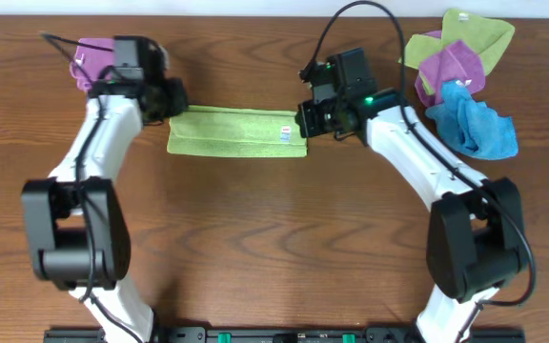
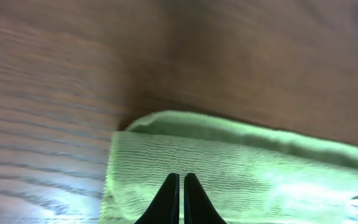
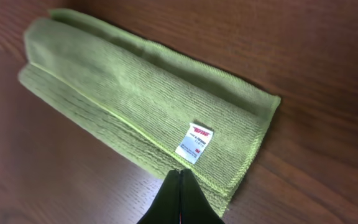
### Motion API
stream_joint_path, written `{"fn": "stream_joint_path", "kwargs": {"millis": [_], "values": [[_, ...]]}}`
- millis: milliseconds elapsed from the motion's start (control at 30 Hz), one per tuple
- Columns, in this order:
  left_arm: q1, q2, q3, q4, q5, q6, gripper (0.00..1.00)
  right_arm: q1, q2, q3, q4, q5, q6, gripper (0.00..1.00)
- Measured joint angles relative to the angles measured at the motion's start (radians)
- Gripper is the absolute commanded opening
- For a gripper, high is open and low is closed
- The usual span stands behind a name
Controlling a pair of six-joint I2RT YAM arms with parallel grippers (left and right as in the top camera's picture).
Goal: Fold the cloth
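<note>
The lime-green cloth [image 1: 236, 131] lies on the wooden table as a long folded strip. Its white tag [image 1: 287, 132] faces up near the right end. My left gripper [image 1: 172, 100] is at the strip's left end. In the left wrist view its fingers [image 2: 180, 177] are pressed together over the cloth [image 2: 241, 168]. My right gripper [image 1: 303, 119] is at the right end. In the right wrist view its tips [image 3: 180, 171] are closed at the cloth's [image 3: 135, 93] near hem, just below the tag [image 3: 194, 143].
A purple cloth [image 1: 89, 59] lies at the back left behind the left arm. At the back right is a bunch of a green cloth [image 1: 475, 33], a purple cloth [image 1: 451, 67] and a bright blue cloth [image 1: 475, 124].
</note>
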Motion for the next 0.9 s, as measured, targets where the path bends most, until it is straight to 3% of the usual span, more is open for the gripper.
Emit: {"fn": "stream_joint_path", "kwargs": {"millis": [400, 900], "values": [[-0.031, 0.127, 0.0, -0.005, -0.086, 0.009, 0.06, 0.003, 0.142, 0.0, 0.089, 0.045, -0.001, 0.01], [-0.049, 0.156, 0.011, -0.107, -0.113, -0.023, 0.06, 0.018, 0.198, 0.0, 0.029, 0.066, 0.0, 0.01]]}}
